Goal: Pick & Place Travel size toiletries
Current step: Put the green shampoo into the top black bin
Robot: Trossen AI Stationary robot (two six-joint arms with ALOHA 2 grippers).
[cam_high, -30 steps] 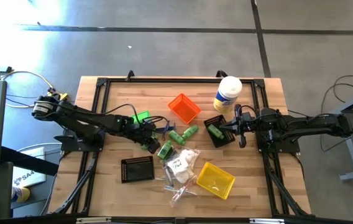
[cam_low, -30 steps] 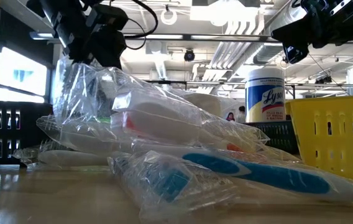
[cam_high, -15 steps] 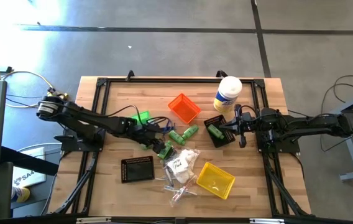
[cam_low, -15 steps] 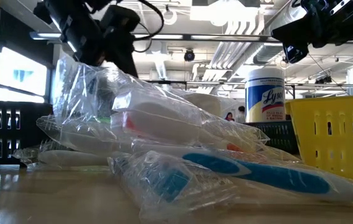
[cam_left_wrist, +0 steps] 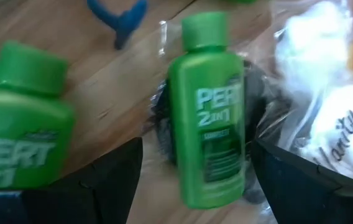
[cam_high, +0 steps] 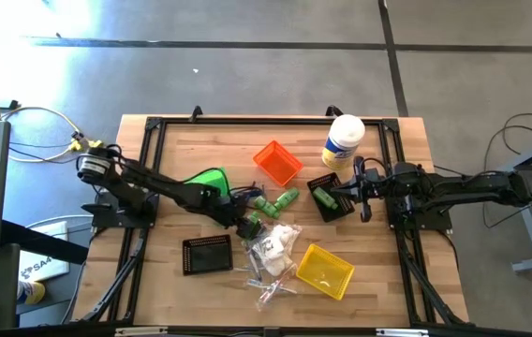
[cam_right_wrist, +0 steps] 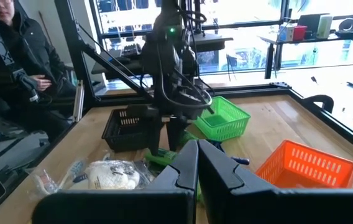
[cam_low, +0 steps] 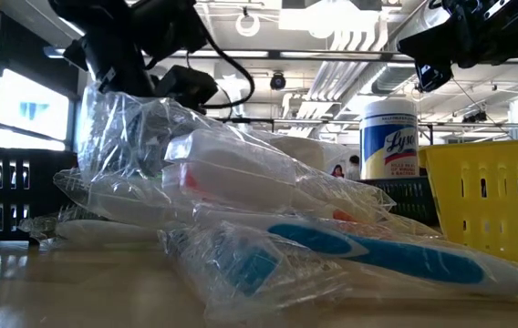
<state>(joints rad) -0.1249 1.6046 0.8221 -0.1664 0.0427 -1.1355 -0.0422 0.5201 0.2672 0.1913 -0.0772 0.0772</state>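
Left wrist view: my left gripper (cam_left_wrist: 195, 180) has its two fingers spread wide, one on each side of a green Pert bottle (cam_left_wrist: 207, 118). The bottle lies on a black thing in clear wrap, and I see no finger touching it.
Second bottle: another green bottle (cam_left_wrist: 21, 137) lies just beside, outside my fingers.
White packet: a crinkly white packet (cam_left_wrist: 325, 124) lies on the other side of the bottle, close to it.
Blue piece: a small blue piece (cam_left_wrist: 119, 15) lies on the wood beyond the bottle's cap.
High view: my left gripper (cam_high: 243, 223) is low over the pile in the middle of the table, between the green bin (cam_high: 208, 178) and the black bin (cam_high: 207, 254).
Right gripper: my right gripper (cam_high: 336, 195) hangs over another black bin (cam_high: 330, 197); its fingers (cam_right_wrist: 183, 168) are pressed together and hold nothing.
Low view: clear-wrapped toothbrushes (cam_low: 350, 246) lie at the front of the pile.
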